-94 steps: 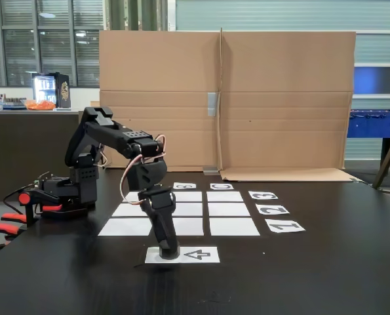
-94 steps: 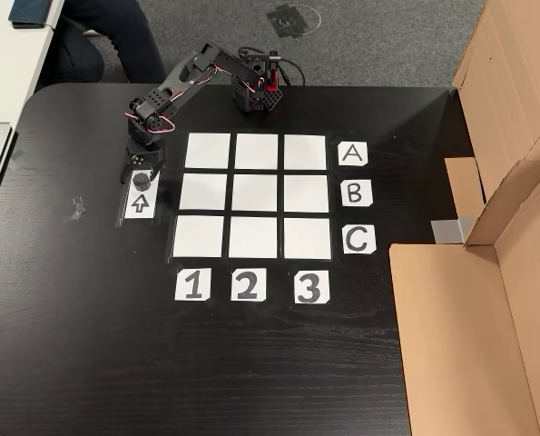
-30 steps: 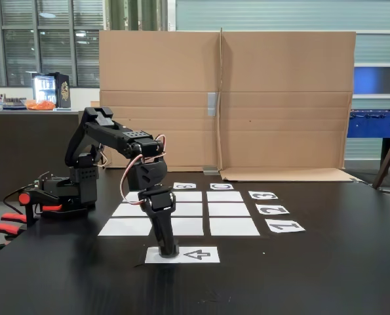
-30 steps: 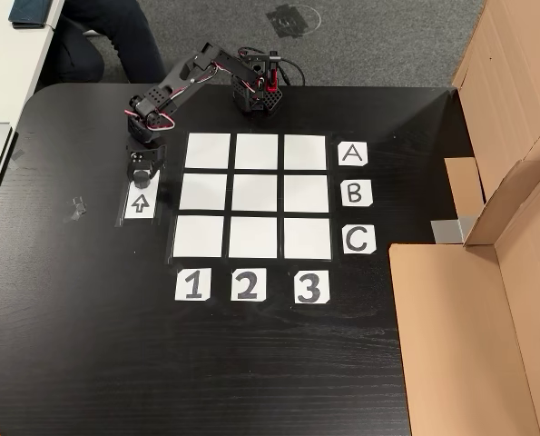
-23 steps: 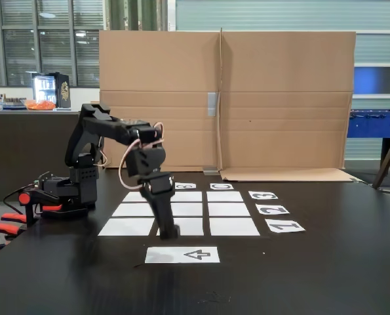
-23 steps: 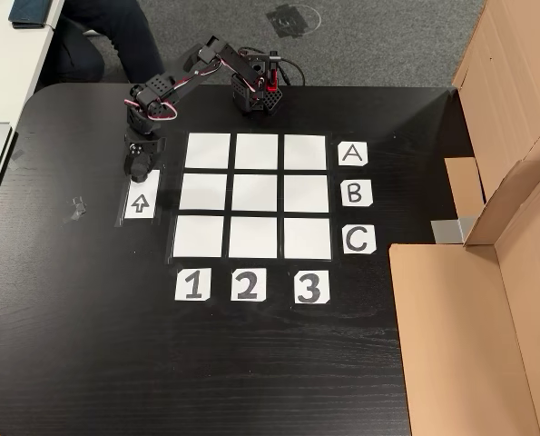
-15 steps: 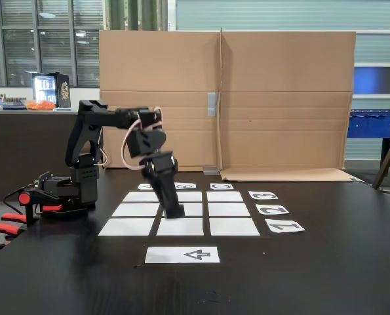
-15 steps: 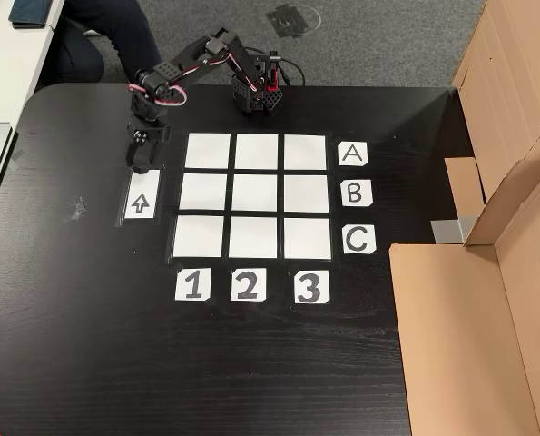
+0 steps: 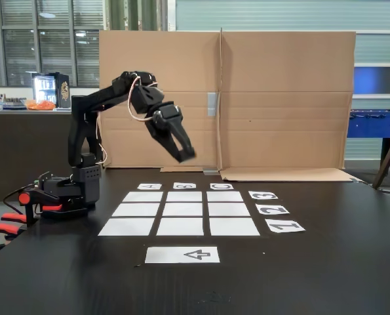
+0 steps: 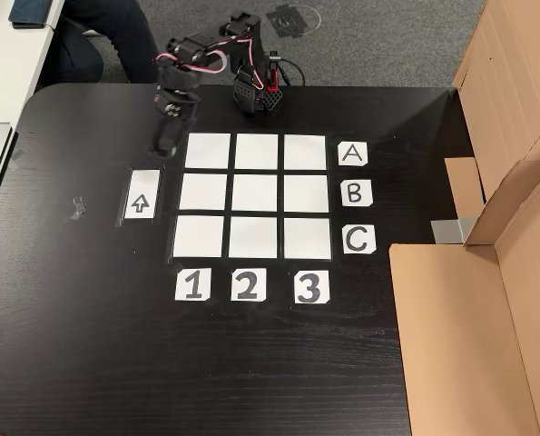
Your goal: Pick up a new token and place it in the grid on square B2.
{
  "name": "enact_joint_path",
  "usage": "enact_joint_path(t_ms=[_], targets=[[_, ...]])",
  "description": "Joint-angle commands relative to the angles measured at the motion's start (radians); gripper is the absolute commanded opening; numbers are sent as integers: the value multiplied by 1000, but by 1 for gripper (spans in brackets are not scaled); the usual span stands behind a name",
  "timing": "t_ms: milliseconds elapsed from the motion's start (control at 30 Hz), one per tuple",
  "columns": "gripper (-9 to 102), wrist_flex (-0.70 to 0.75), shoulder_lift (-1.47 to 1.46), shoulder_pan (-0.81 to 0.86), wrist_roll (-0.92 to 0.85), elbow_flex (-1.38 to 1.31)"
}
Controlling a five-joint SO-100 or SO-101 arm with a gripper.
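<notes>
Blurring fingers [image 9: 185, 155] hide any token.

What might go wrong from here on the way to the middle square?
The gripper hangs high above the table; releasing from that height might bounce the token off square B2. The identical squares sit close, so slight misaim may hit a neighbour. I cannot see the token in the fingers.

White grid [image 10: 254, 195] sheets on a black table [image 10: 251, 363]; brown cardboard [image 9: 280, 98] behind.
</notes>
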Motion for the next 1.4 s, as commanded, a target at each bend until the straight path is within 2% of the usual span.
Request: enact_joint_path(t_ms=[0,267,500,867,1367], targets=[[15,2,153,-109,-2,63],[14,3,382,-357,12,232],[14,-46,488,-485,12,448],[14,-213,430,-505,12,706],[14,-291,175,-497,12,712]])
